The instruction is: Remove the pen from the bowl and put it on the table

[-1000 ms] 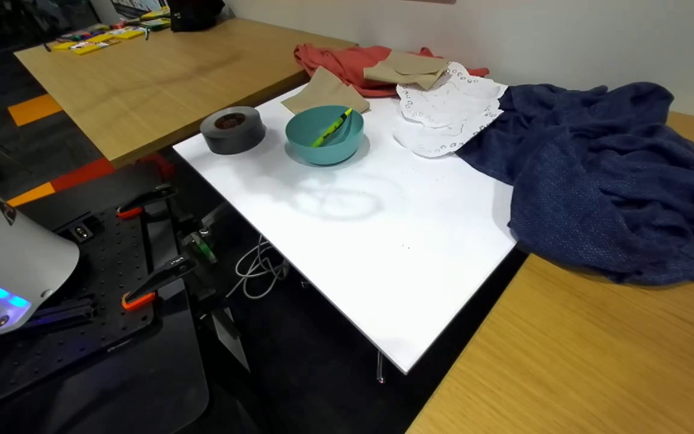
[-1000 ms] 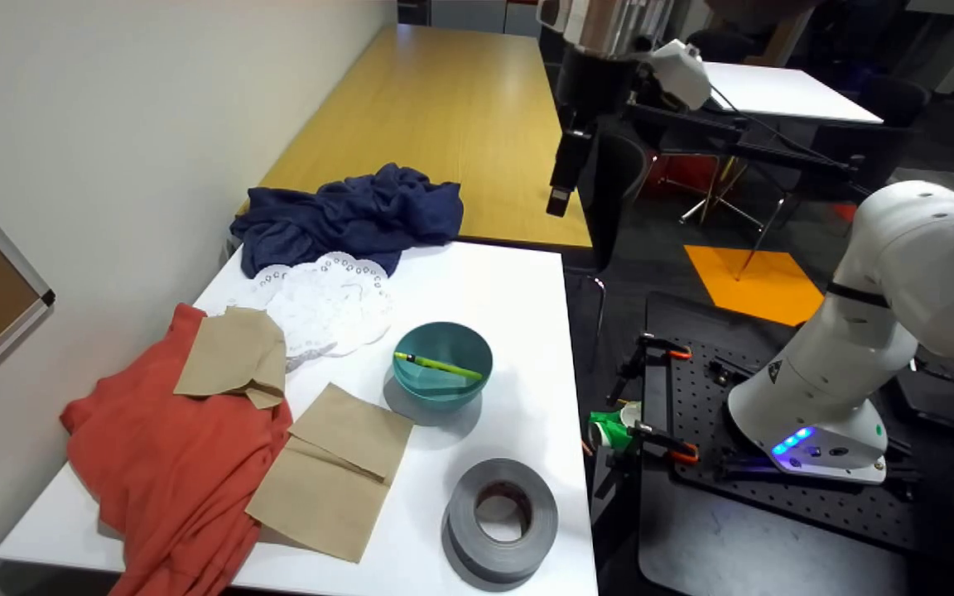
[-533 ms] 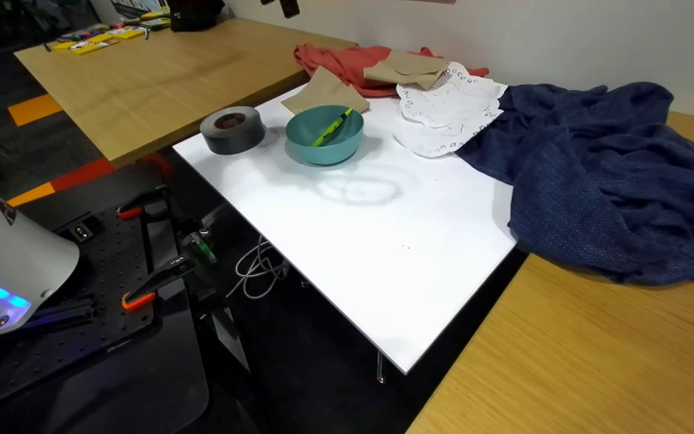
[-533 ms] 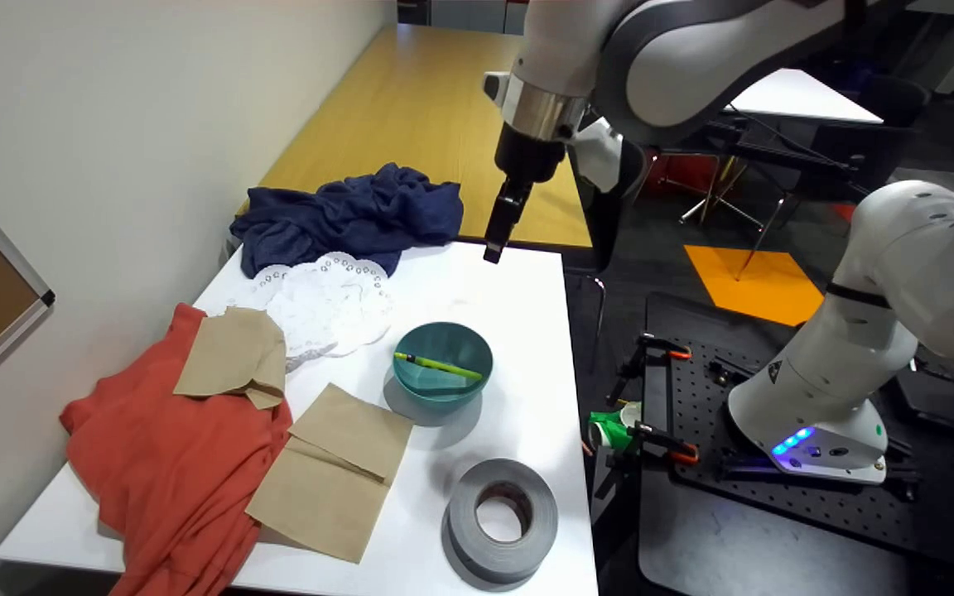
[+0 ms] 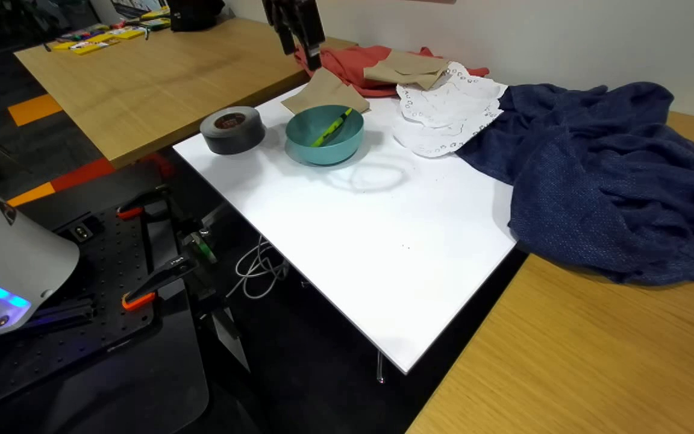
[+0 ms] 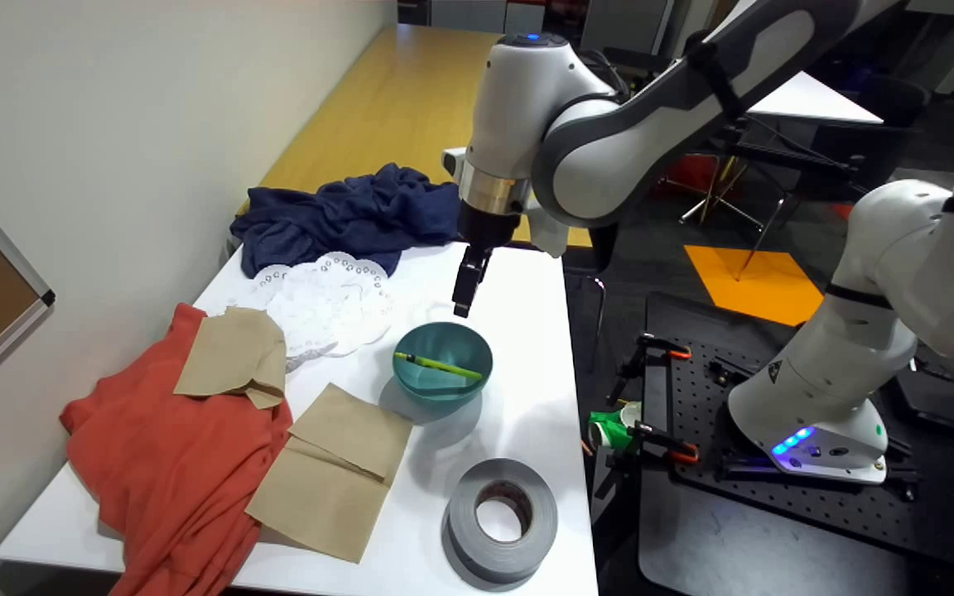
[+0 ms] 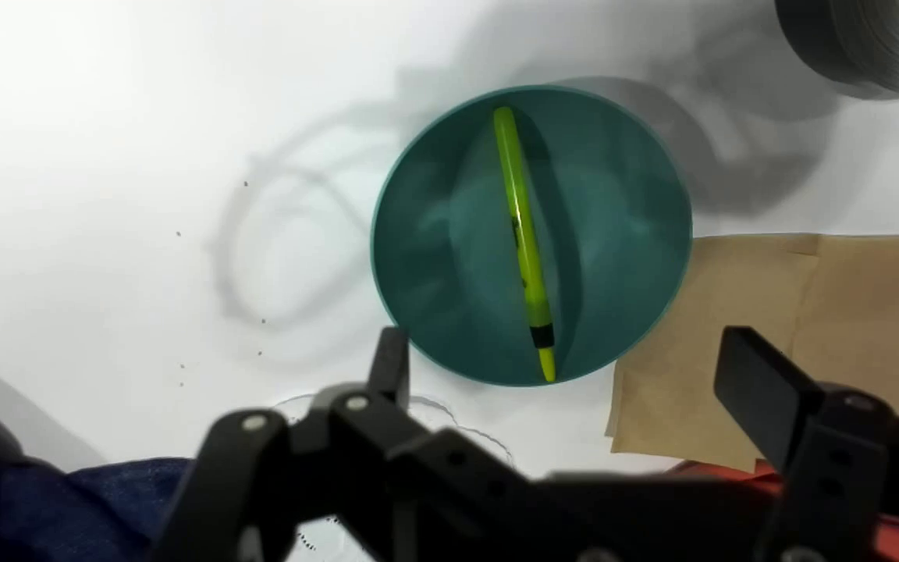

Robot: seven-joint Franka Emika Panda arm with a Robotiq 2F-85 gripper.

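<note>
The yellow-green pen (image 7: 524,234) lies slanted inside the teal bowl (image 7: 629,242), its black-banded end leaning up by the rim. Pen (image 5: 331,128) and bowl (image 5: 326,155) show in both exterior views, with the pen (image 6: 448,368) across the bowl (image 6: 442,333). The bowl stands on the white table (image 5: 347,235). My gripper (image 7: 563,343) is open and empty, its fingers wide apart. In the wrist view the bowl's lower rim shows between and beyond the fingertips. In the exterior views my gripper (image 5: 302,57) is in the air above the bowl; its tip (image 6: 462,306) appears just beyond the rim.
A grey roll of tape (image 6: 502,521) stands close to the bowl. Brown paper napkins (image 6: 336,472), white doilies (image 6: 328,302), a red cloth (image 6: 179,455) and a navy cloth (image 6: 353,211) lie along the wall side. Tan tabletops (image 5: 594,343) adjoin the white one.
My gripper has moved down and across toward the bowl and come into view above it in an exterior view. The pen and the bowl have not moved.
</note>
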